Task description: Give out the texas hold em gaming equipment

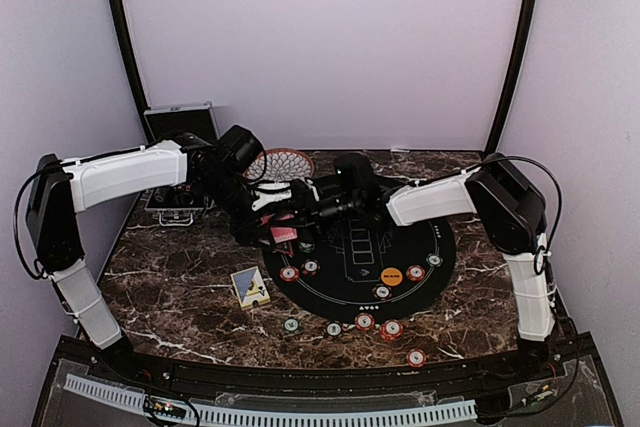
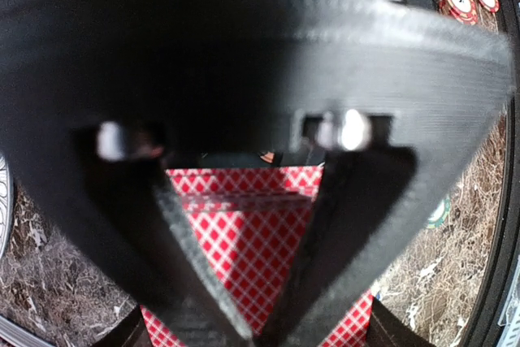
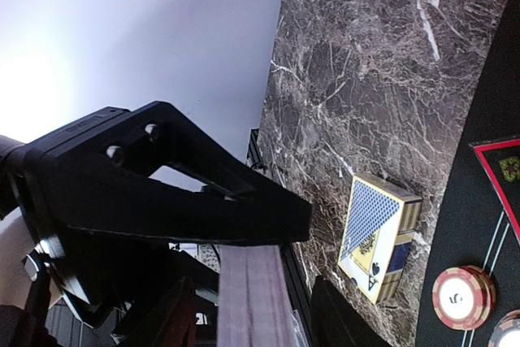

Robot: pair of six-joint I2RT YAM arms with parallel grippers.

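Observation:
My left gripper [image 1: 268, 223] is shut on the red-backed playing cards [image 1: 283, 235], held above the left edge of the black felt mat [image 1: 440, 237]. In the left wrist view its fingertips [image 2: 195, 282] are on either side of the red checkered card back [image 2: 244, 233]. My right gripper [image 1: 302, 210] meets it from the right. In the right wrist view the deck's edge [image 3: 252, 298] lies between its spread fingers [image 3: 341, 318], with gaps on both sides. Several striped chips [image 1: 365, 321] and an orange button [image 1: 392, 275] lie on the mat. Chips also show in both wrist views [image 2: 459, 2] [image 3: 463, 294].
A blue-and-yellow card box [image 1: 250, 287] [image 3: 378, 237] lies on the marble left of the mat. A patterned round bowl [image 1: 280, 162] sits behind the grippers. The silver-edged black case [image 1: 180, 122] stands open at the back left.

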